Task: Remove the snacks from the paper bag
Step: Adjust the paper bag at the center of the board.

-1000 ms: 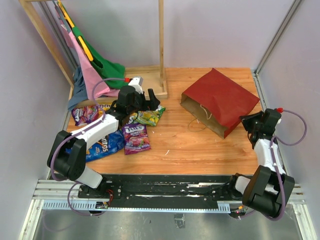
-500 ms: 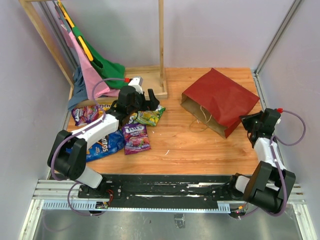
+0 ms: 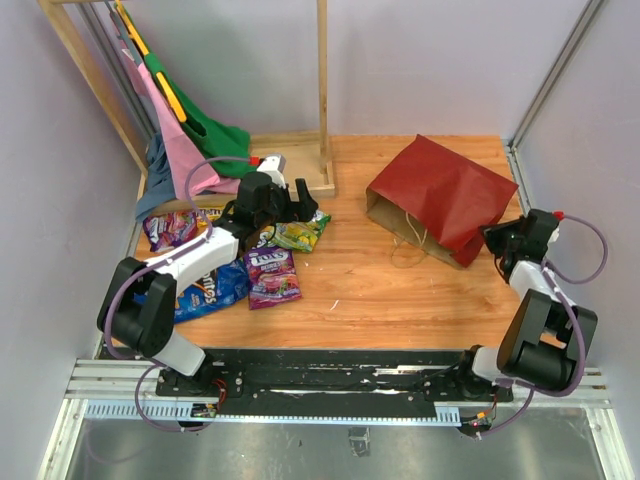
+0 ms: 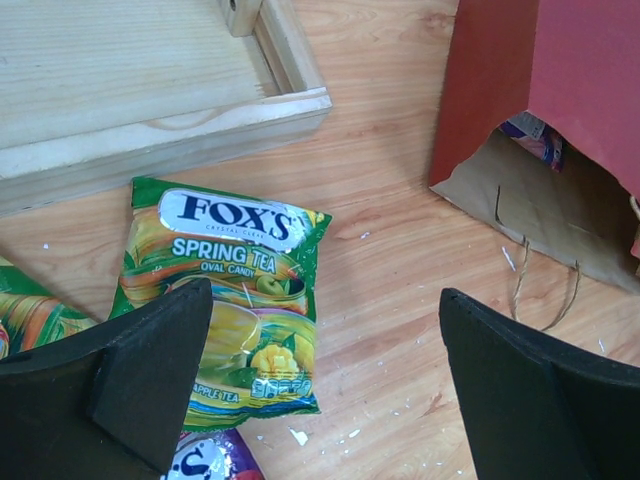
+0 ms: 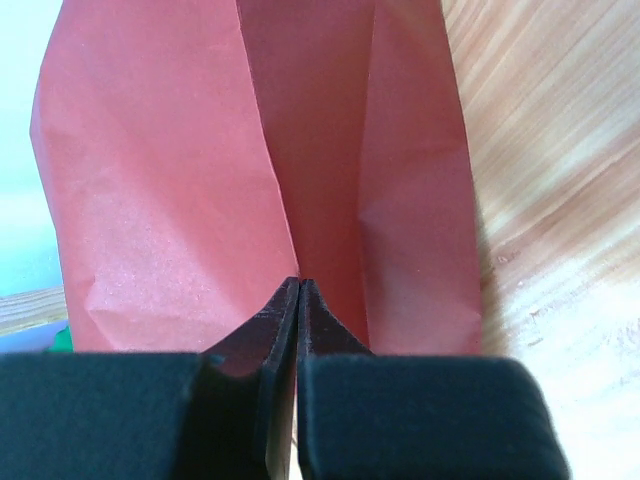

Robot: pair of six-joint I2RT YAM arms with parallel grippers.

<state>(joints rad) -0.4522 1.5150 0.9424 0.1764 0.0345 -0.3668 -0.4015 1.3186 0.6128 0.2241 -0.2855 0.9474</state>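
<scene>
A planked wooden tabletop (image 3: pixel 400 300) stands between pale lilac walls. The bag (image 3: pixel 445 195), matte dark red paper with a brown kraft inside, lies on its side at the right. Its mouth faces front-left and thin string handles trail out. The right claw (image 5: pixel 298 300) is pinched together on a crease at the bag's right side. Glossy snacks (image 3: pixel 272 275) lie flat at the left, and one packet corner (image 4: pixel 535 140) shows inside the mouth. The left claw (image 4: pixel 325 300) hangs spread wide over the green Fox's pack (image 4: pixel 230 300).
</scene>
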